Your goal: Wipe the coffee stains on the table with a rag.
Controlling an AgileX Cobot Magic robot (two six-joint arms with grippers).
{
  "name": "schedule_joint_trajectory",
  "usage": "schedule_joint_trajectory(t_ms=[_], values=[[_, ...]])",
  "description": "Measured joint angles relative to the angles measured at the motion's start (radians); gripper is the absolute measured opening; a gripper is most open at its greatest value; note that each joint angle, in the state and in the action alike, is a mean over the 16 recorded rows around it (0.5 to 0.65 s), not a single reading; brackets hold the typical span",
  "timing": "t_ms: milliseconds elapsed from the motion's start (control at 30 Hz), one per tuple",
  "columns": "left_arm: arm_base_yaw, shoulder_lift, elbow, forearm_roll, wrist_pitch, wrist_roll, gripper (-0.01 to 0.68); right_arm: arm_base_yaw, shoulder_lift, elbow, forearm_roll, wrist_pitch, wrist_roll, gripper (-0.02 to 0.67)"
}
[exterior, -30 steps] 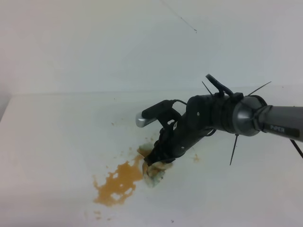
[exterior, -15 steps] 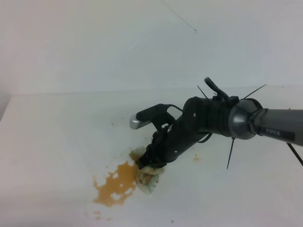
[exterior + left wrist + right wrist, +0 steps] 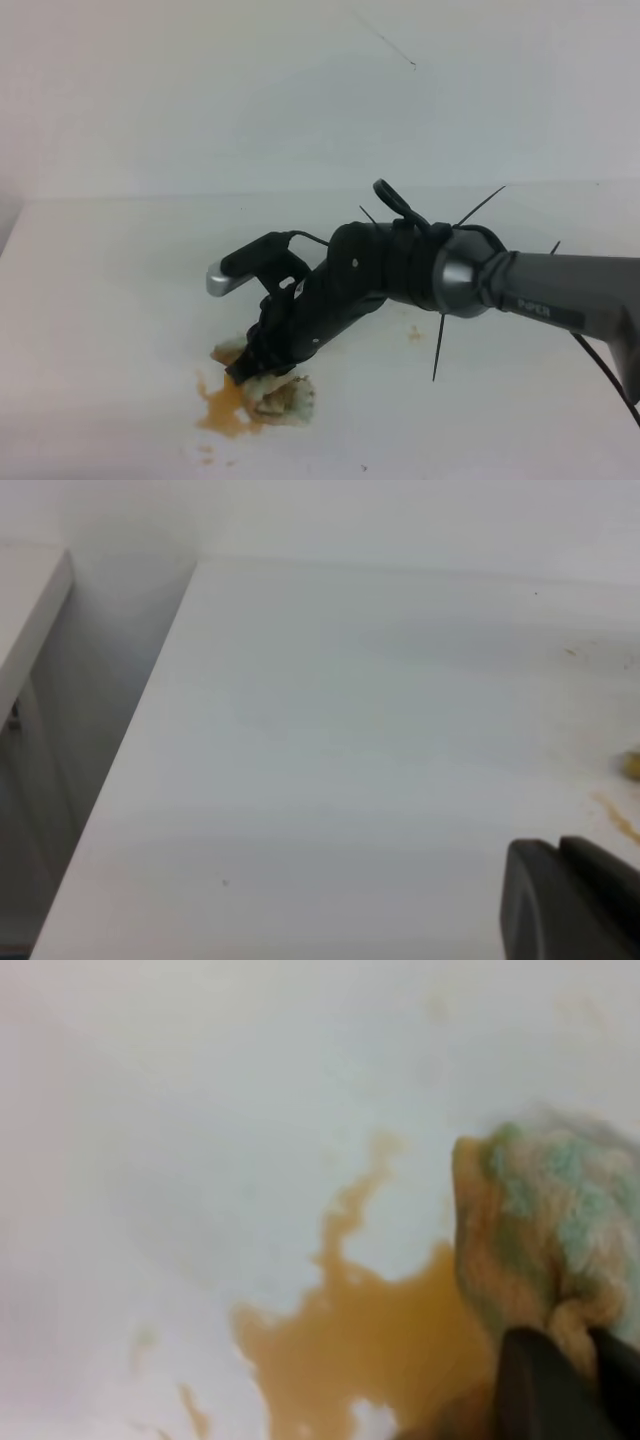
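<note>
A: Rag (image 3: 278,393) position?
B: On the table (image 3: 110,300), pinned under the right gripper (image 3: 262,366), overlapping the coffee stains' (image 3: 222,412) right part.
A: Wall (image 3: 200,90)?
B: Behind the table.

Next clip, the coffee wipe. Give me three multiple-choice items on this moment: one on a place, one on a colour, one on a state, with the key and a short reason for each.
1. Where is the rag?
A. On the coffee stains
B. Against the wall
C. At the table's far left edge

2. What colour is the spill?
A. Dark blue
B. Orange-brown
C. Bright red

3. What is the right pincer doing?
A. Hanging open above the table
B. Shut on the rag, pressing it down
C. Holding a cup

Key: 1 A, the wad lies on the blotch's right side in the high view. 2 B, the right wrist view shows an orange-brown puddle. 3 B, the dark fingers clamp the cloth at the table surface.
</note>
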Motion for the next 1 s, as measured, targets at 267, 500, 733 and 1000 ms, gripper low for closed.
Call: schedule_joint_trajectory(t_ms=[267,500,733,1000], values=[[0.0,-0.002,0.002,0.0,-0.001,0.0,0.001,0.047,0.007,-0.016,0.081,-0.002,-0.053,0.046],[0.0,-0.002,0.002,0.0,-0.001,0.0,0.001,0.09,0.014,-0.016,0.138,0.003,-0.097,0.046],[0.0,-0.002,0.002,0.0,-0.001,0.0,0.0,0.12,0.031,-0.017,0.147,-0.003,-0.114,0.045],[0.0,0.0,0.0,0.0,0.0,0.0,0.0,0.11,0.058,-0.019,0.112,-0.048,-0.1,0.045]])
